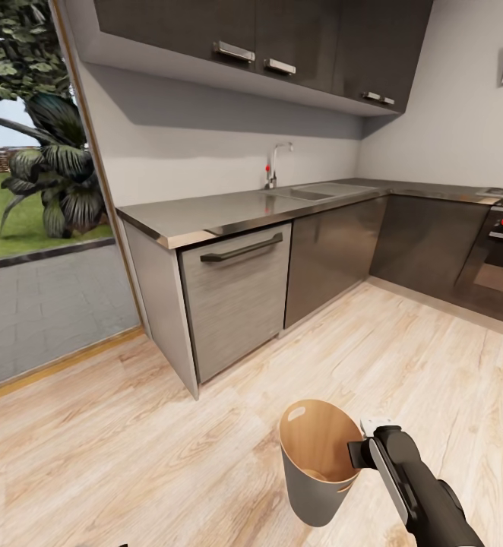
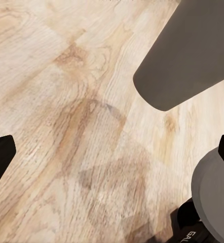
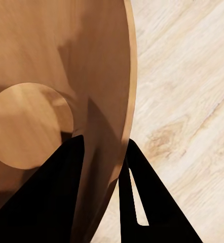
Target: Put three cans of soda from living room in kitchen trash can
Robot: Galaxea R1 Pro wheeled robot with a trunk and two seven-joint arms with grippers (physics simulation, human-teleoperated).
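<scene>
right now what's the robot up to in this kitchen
The robot holds the trash can by its rim with its right pincer, one finger inside the wall and one outside. The bin hangs tilted above the wood floor, in front of the kitchen counter. Its tan inside looks empty, with no soda cans in it. The left pincer is open over the floor, holding nothing.
</scene>
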